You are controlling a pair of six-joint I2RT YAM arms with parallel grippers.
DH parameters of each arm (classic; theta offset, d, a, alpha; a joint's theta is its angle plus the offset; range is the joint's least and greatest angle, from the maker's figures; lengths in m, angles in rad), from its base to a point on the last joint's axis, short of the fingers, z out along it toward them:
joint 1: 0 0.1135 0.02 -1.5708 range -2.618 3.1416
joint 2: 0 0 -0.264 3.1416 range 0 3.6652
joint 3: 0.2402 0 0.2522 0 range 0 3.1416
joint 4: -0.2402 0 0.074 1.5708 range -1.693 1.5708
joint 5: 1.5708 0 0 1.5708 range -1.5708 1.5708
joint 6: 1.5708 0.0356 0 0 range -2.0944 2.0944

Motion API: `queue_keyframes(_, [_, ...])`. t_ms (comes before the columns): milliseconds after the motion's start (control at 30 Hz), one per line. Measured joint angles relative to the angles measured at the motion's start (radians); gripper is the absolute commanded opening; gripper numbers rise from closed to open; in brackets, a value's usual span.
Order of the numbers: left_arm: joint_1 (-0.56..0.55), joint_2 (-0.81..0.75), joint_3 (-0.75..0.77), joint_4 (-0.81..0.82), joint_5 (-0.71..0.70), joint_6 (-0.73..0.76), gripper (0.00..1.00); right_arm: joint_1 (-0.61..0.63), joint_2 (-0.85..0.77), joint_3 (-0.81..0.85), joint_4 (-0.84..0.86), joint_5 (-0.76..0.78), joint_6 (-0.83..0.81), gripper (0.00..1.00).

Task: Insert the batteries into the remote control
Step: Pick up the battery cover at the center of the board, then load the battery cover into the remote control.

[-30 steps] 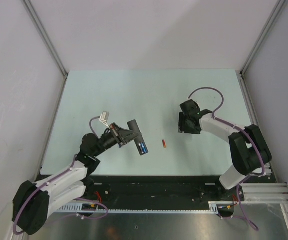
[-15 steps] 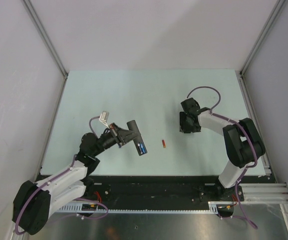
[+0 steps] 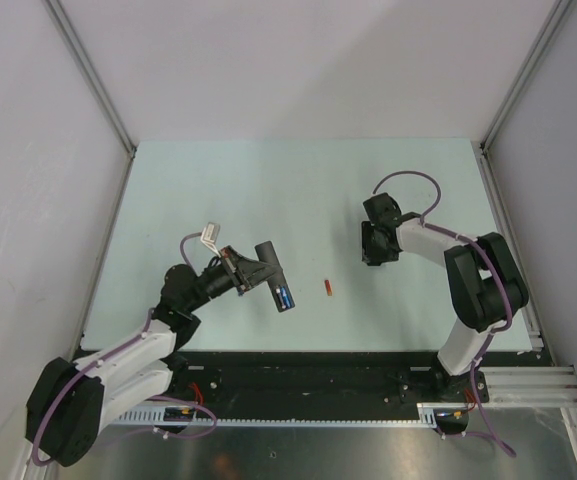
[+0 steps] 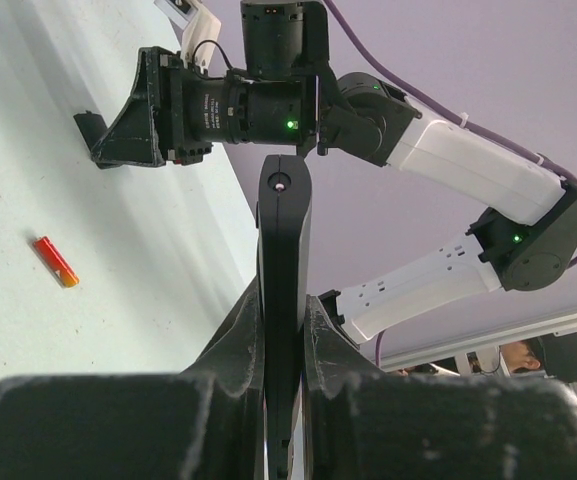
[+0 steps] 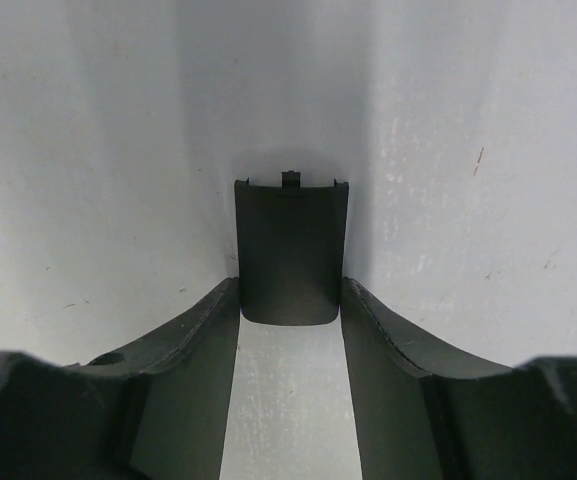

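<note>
My left gripper [image 3: 257, 271] is shut on the slim black remote control [image 3: 273, 275] and holds it above the table; it shows edge-on in the left wrist view [image 4: 284, 230]. Two blue batteries [image 3: 284, 297] sit in its open compartment at the near end. I cannot make out the grey-silver battery. The orange-red battery [image 3: 329, 288] lies loose on the table between the arms, and also shows in the left wrist view [image 4: 56, 261]. My right gripper [image 3: 370, 258] is down at the table with its fingertips [image 5: 223, 300] against both sides of a small black square piece [image 5: 290, 250].
The table is a pale green mat [image 3: 268, 190] with grey walls on three sides and a metal rail along the near edge [image 3: 298, 420]. The right arm's forearm [image 3: 433, 245] stretches across the right part of the mat.
The right arm has drawn its elbow in toward its base while its gripper stays at almost the same spot. The left arm, the remote and the orange-red battery have not moved.
</note>
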Motion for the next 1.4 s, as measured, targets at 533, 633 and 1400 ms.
queue_keyframes(533, [0.000,0.004,0.000,-0.001,0.003,0.000,0.00,0.005,0.004,0.005,-0.005,0.008,0.015,0.16])
queue_keyframes(633, [0.000,0.004,0.000,-0.001,0.002,0.000,0.00,0.013,-0.002,0.005,-0.014,0.011,0.027,0.15])
queue_keyframes(1400, [-0.072,0.251,0.167,-0.008,-0.103,0.006,0.00,0.488,-0.655,0.020,-0.340,0.089,0.191,0.15])
